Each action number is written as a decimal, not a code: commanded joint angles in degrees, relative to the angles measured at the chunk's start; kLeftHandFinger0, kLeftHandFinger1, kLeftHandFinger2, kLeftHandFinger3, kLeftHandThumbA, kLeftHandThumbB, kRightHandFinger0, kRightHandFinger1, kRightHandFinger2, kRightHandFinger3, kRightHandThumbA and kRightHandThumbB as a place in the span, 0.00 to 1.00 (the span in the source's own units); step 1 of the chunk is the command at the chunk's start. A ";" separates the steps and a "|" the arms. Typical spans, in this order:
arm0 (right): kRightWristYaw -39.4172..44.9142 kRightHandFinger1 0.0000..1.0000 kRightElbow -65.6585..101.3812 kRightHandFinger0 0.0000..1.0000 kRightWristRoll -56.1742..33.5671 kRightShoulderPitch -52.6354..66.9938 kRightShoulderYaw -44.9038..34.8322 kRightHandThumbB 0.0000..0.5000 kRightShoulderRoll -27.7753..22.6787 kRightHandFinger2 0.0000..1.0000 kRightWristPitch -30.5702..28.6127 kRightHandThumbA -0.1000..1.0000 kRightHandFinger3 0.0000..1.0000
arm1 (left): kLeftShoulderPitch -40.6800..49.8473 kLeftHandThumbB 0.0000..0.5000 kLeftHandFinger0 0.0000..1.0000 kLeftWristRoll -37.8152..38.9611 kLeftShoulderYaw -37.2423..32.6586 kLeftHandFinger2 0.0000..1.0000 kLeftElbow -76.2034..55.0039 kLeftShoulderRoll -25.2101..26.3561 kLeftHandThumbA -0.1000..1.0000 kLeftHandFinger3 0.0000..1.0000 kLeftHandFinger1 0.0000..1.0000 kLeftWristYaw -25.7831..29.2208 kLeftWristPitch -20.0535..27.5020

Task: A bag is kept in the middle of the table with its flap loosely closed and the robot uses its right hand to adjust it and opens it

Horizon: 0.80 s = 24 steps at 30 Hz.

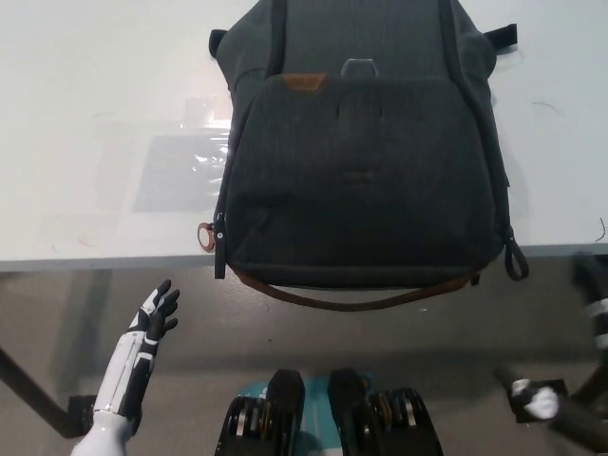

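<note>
A dark grey backpack [366, 171] lies in the middle of the white table [95, 85], its lower end hanging slightly over the front edge. Its flap [361, 123] lies closed, with a brown leather patch [304, 83] and a metal latch [359, 66] along its top. A brown handle strap [351, 302] curves under the bag's near end. My black right arm [594, 299] is a blur at the right edge, below table level and apart from the bag; its hand is not clear. My white left hand [154, 323] rests low at the left with fingers spread, holding nothing.
A clear plastic sheet [185, 166] lies flat on the table left of the bag. A zipper pull with a brown ring [205, 235] hangs at the bag's left side. The table's front edge [95, 258] crosses the picture; a dark table leg [28, 389] stands below left.
</note>
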State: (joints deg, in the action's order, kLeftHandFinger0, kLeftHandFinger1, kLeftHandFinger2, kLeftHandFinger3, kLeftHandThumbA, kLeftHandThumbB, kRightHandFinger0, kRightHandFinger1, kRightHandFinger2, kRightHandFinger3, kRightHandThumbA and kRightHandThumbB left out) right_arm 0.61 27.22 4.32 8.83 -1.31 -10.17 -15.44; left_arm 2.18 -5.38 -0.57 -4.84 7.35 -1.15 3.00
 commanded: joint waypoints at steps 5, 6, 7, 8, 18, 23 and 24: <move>1.41 1.00 9.64 1.00 -9.09 -13.29 -3.92 0.76 -6.48 1.00 12.48 1.00 1.00 | 0.68 0.33 1.00 0.22 -0.33 1.00 -3.48 0.67 1.00 1.00 1.00 -1.25 1.49; 1.84 1.00 7.97 1.00 -10.25 -15.69 -3.80 0.76 -6.91 1.00 13.69 1.00 1.00 | 0.73 0.34 1.00 0.14 -0.37 1.00 -3.52 0.67 1.00 1.00 1.00 -1.28 1.39; 2.30 1.00 6.49 1.00 -11.49 -17.92 -3.64 0.84 -7.35 1.00 15.68 1.00 1.00 | 0.77 0.34 1.00 0.12 -0.39 1.00 -3.43 0.71 1.00 1.00 1.00 -1.33 1.52; 2.46 1.00 5.95 1.00 -11.99 -18.75 -3.59 0.86 -7.55 1.00 16.47 1.00 1.00 | 0.71 0.33 1.00 0.10 -0.39 1.00 -3.32 0.70 1.00 1.00 1.00 -1.35 1.59; 7.26 1.00 -12.07 1.00 -20.14 -34.42 -2.59 0.58 -7.51 1.00 24.29 1.00 1.00 | 2.34 0.36 1.00 -0.35 -0.39 1.00 -3.16 0.71 1.00 1.00 1.00 -1.50 2.07; 9.79 1.00 -22.65 1.00 -21.32 -39.98 -1.81 0.65 -5.97 1.00 23.70 1.00 1.00 | 3.16 0.35 1.00 -0.60 -0.63 1.00 -2.89 0.49 1.00 1.00 1.00 -1.43 2.31; 10.40 1.00 -24.89 1.00 -21.24 -41.23 -1.46 0.66 -5.61 1.00 23.17 1.00 1.00 | 3.15 0.35 1.00 -0.66 -0.64 1.00 -2.80 0.49 1.00 1.00 1.00 -1.40 2.37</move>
State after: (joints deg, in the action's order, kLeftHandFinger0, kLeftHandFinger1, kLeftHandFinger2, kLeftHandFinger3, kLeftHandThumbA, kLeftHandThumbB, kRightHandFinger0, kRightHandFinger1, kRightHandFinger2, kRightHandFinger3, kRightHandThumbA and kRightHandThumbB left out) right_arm 7.52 6.51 -14.05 -27.55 -3.63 -16.68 7.03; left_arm 5.15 -5.64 -0.83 -6.28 7.35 -2.23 3.04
